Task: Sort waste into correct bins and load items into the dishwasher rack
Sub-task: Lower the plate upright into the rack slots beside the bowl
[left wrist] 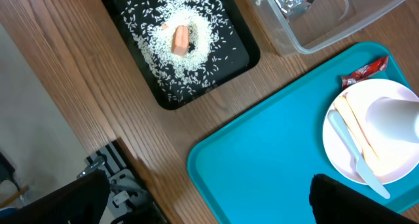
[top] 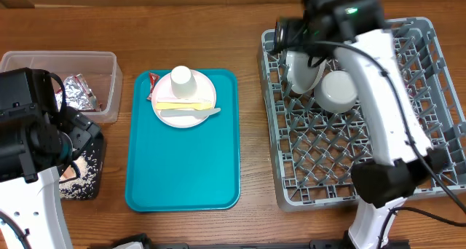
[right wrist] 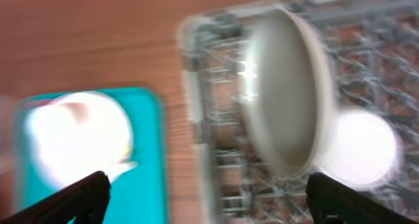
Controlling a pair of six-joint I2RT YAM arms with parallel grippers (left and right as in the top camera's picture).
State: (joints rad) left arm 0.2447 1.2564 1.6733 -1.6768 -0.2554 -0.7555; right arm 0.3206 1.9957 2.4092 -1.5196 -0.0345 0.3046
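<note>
The pinkish-white plate (top: pixel 204 89) lies on the teal tray (top: pixel 182 161) and bears the upturned white cup (top: pixel 181 80), a yellow utensil (top: pixel 186 104) and a pale utensil (top: pixel 191 113). A red wrapper (top: pixel 153 81) lies beside the plate. The foil (top: pixel 79 91) sits in the clear tub (top: pixel 102 60). Rice (left wrist: pixel 196 47) and the orange square (left wrist: pixel 180 38) lie in the black tray (left wrist: pixel 242 54). The white plate (top: pixel 302 70) stands on edge in the rack (top: pixel 342 154), next to the white bowl (top: pixel 337 90). My left gripper (left wrist: pixel 203 207) is open and empty above the tray's edge. My right gripper (right wrist: pixel 213 204) is open and empty above the rack's left rim. No napkin is in view.
The rack fills the right side of the wooden table. The right wrist view is blurred. My left arm (top: pixel 29 140) covers part of the black tray. The tub (left wrist: pixel 340 27) stands just behind the black tray, left of the teal tray (left wrist: pixel 275 165).
</note>
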